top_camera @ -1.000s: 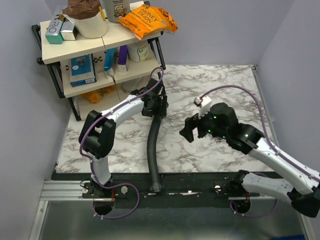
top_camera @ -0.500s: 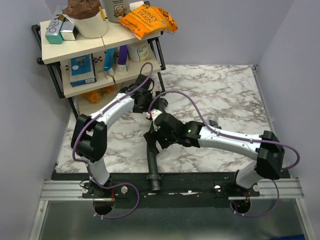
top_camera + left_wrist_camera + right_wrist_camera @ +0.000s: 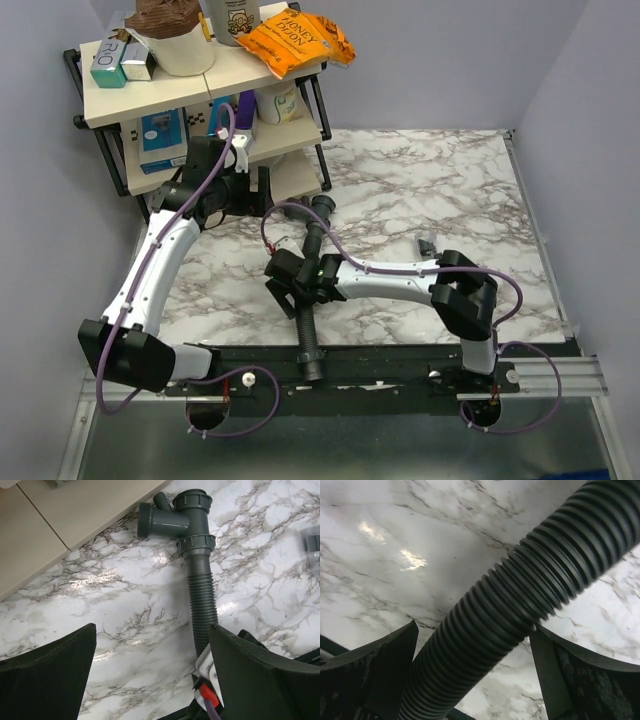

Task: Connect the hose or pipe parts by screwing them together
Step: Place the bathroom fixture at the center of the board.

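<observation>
Right gripper: jaws wide, straddling the black ribbed hose about mid-length, one finger on each side. Not clamped. Right finger edge sits just beside the ribs; can't tell whether it's touching. The hose lies roughly straight, near to far, on the marble table. Its near collar rests at the front rail, between the two arm bases. The right arm reaches in low from the right, purple cable looped along it. Small black ring nut sits alone on the marble, right of the hose and well apart from it; too small to read any detail, and blurred in the left wrist view. Left gripper: jaws wide with nothing between them, the fitting, hose and right gripper in view on the marble below. It sits up and left of the hose's far end, clear of the parts, next to the shelf unit. At the far end, the hose's far collar is seated against the lower mouth of the dark grey branched fitting. The joint looks closed up, but I can't tell how tight the thread is. The fitting lies flat, with one wide mouth facing the shelf's lower board and a small stub angled off its top. Its second wide mouth continues the hose line. On the shelf: orange snack bag on the top board, blue box on the middle one.
</observation>
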Action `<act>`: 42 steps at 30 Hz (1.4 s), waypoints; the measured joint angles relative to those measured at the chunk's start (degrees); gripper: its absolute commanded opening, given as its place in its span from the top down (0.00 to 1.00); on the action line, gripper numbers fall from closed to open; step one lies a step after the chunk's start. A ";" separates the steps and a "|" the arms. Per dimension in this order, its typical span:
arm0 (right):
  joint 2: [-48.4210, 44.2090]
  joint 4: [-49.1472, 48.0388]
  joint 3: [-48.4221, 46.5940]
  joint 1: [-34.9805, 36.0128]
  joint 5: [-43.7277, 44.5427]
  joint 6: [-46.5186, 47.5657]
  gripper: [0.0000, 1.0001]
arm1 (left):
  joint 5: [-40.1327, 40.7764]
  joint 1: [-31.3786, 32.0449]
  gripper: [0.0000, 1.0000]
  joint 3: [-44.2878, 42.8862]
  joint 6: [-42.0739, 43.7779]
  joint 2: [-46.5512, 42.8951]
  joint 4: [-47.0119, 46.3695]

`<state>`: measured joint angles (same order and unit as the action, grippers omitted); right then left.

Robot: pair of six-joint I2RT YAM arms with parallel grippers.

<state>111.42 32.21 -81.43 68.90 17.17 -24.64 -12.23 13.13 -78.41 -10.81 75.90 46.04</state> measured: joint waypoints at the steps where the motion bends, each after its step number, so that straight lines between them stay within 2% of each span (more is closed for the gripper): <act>1: -0.11 0.81 0.00 0.20 1.18 -0.24 0.00 | -0.74 -0.20 0.01 -0.04 1.03 -0.92 0.44; 7: -0.22 3.52 0.66 1.25 4.20 -1.73 0.00 | -5.07 -0.39 0.01 -2.91 4.74 -3.21 3.08; 10: -0.22 2.80 1.55 1.22 3.85 -1.05 0.13 | -6.84 -0.37 0.01 -5.29 5.92 -3.28 3.78; 11: -0.22 1.88 2.14 1.22 3.39 -0.61 0.23 | -7.15 -0.37 0.01 -5.97 6.32 -3.28 3.96; 13: -1.05 -1.29 5.07 1.14 2.03 1.05 0.31 | -8.35 -0.37 0.01 -7.61 7.54 -3.37 5.01; 14: -1.84 -2.36 6.97 1.16 1.25 1.95 0.38 | -9.03 -0.37 0.01 -8.52 8.35 -3.45 5.66; 18: -8.90 -4.20 14.45 1.18 -2.23 8.04 0.42 | -10.91 -0.37 0.01 -10.58 11.23 -4.68 7.23; 22: -16.48 -4.39 16.24 1.29 -6.23 16.94 0.40 | -12.09 -0.37 0.01 -11.65 13.25 -6.29 8.44; 26: -20.35 -5.62 16.79 2.54 -10.78 26.23 0.35 | -13.35 -0.37 0.01 -12.13 14.08 -7.45 9.18; 32: -17.11 -5.62 16.31 3.50 -12.33 34.67 0.25 | -14.21 -0.37 0.01 -12.11 14.71 -8.20 10.25; 35: -13.75 -6.45 15.74 3.48 -11.17 36.83 0.16 | -14.45 -0.37 0.01 -11.74 15.82 -8.46 10.56; 38: -12.87 -7.04 15.72 3.48 -6.21 37.55 0.07 | -15.13 -0.37 0.01 -9.84 17.79 -9.33 11.17; 42: -18.56 -6.29 16.11 3.10 0.07 33.99 0.03 | -17.16 -0.33 0.01 -6.84 21.90 -10.62 11.93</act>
<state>92.86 25.91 -65.32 72.01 17.23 9.34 -29.39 12.80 -85.25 11.09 65.28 57.98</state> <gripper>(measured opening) 0.953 0.988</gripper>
